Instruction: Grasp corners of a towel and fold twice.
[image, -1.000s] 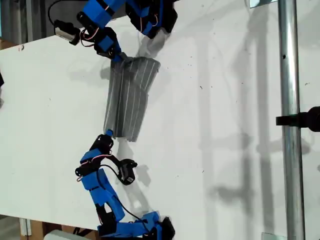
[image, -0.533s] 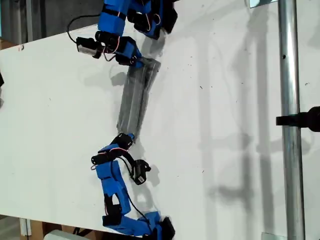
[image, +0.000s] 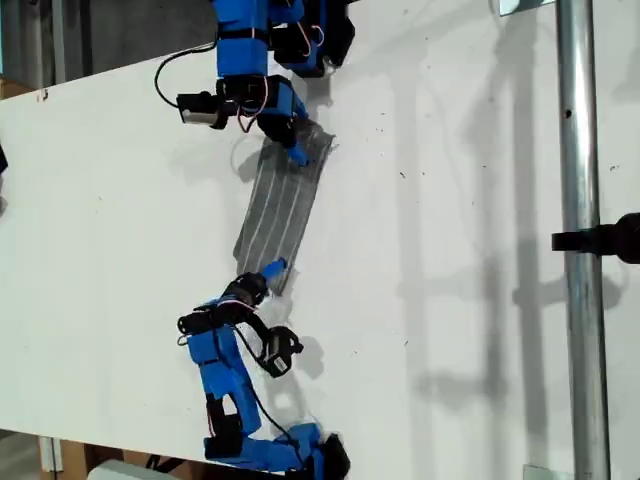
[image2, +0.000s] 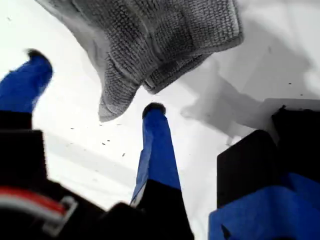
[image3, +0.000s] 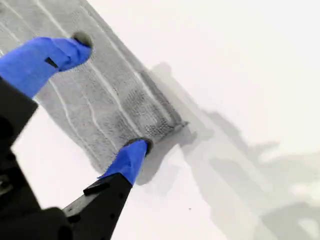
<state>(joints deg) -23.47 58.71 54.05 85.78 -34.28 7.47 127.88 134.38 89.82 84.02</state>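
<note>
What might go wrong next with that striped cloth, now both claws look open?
Two risks. My first gripper is open at a corner of the towel where the layers are bunched; closing there may catch only one layer. My second gripper is open with one fingertip at the towel's edge; moving off may drag the cloth and skew the fold.

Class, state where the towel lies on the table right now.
In the exterior view the towel lies folded, slightly left of centre in the upper half of the white table, stretched between the two blue grippers.
</note>
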